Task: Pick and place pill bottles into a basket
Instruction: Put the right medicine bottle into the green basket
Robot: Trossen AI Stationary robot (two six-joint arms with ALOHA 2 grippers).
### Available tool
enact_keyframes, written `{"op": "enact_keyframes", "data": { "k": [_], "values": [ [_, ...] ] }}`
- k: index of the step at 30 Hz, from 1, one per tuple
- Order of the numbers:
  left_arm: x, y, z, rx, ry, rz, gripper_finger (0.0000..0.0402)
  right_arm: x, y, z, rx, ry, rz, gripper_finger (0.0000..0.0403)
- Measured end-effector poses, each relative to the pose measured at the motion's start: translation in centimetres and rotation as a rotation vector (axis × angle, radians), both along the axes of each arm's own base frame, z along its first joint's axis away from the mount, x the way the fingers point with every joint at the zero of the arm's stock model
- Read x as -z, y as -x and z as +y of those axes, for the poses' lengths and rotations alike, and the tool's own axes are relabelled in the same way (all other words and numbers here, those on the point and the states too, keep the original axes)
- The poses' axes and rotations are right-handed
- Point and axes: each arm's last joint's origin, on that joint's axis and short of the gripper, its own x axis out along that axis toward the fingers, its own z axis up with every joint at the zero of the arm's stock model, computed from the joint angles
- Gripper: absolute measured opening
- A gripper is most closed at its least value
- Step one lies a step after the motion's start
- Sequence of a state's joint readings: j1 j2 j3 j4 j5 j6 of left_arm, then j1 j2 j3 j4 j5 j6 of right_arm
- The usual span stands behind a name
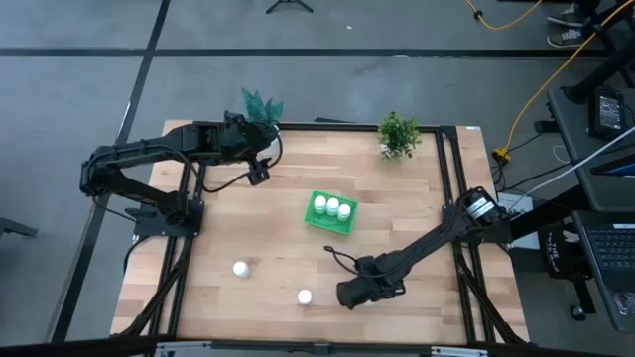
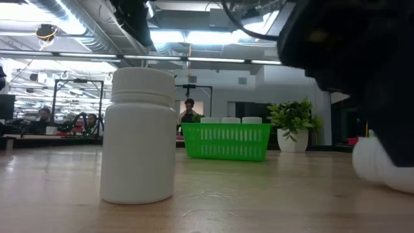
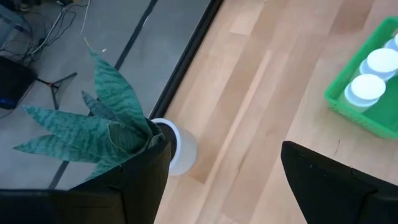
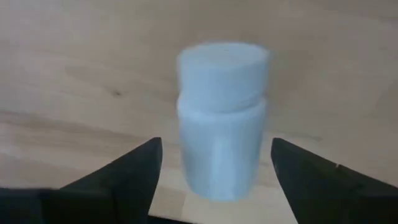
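Wood surface: pale plank worktop (image 1: 397,213) on a dark metal frame, standing on a grey floor crossed by dark lines.
Writing: none readable; the pill bottles are plain white with no label showing.
Basket (image 1: 330,213): bright green, low-sided, near the middle of the worktop; three white-capped bottles (image 1: 332,207) stand in a row inside it.
Loose bottles: one (image 1: 240,269) stands upright toward the front left of the worktop; another (image 1: 305,296) stands upright near the front middle, just beside the right pincer. In the low view the first one (image 2: 140,136) fills the foreground.
Right pincer (image 1: 342,295): low over the front of the worktop, fingers spread; the right wrist view shows a third loose bottle (image 4: 222,118) lying on its side between the two fingers (image 4: 124,174), with a gap on each side.
Left pincer (image 1: 258,177): raised at the back left, fingers spread and holding nothing, close to a spiky plant in a white pot (image 3: 177,146).
Other plants: a leafy green plant (image 1: 398,134) at the back right edge.
Room: open workshop with ceiling lights and pipes; a person (image 2: 189,111) behind the basket in the low view, others seated at far left. An orange cable (image 1: 541,84) runs over the floor on the right, by a desk with equipment.
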State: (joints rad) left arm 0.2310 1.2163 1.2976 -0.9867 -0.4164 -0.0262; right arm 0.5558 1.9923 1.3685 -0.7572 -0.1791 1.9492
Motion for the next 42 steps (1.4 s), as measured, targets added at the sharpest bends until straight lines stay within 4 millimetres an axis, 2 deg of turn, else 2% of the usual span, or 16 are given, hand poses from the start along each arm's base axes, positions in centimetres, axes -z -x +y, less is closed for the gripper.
{"op": "enact_keyframes", "data": {
  "k": [6, 14, 20, 29, 42],
  "values": [
    [0.0, 0.0, 0.0, 0.01, 0.008, -0.001, 0.0299, 0.1, -0.1, -0.7, -0.02, 0.019, 0.015, 0.0303],
    [0.0, 0.0, -0.1, 0.025, 0.025, -0.005, 0.0299, 0.1, 0.0, -0.5, -0.057, 0.022, 0.01, 0.0289],
    [0.0, 0.0, -0.1, 0.033, 0.021, -0.001, 0.0299, 0.1, 0.2, -0.3, -0.089, 0.008, 0.018, 0.0249],
    [0.0, 0.0, -0.1, 0.032, 0.022, -0.001, 0.0299, 0.0, 0.4, 0.0, -0.115, 0.008, 0.018, 0.0147],
    [0.0, 0.0, -0.1, 0.011, 0.036, -0.016, 0.0299, -0.4, 0.2, -1.1, -0.192, 0.175, -0.062, 0.0137]
  ]
}}
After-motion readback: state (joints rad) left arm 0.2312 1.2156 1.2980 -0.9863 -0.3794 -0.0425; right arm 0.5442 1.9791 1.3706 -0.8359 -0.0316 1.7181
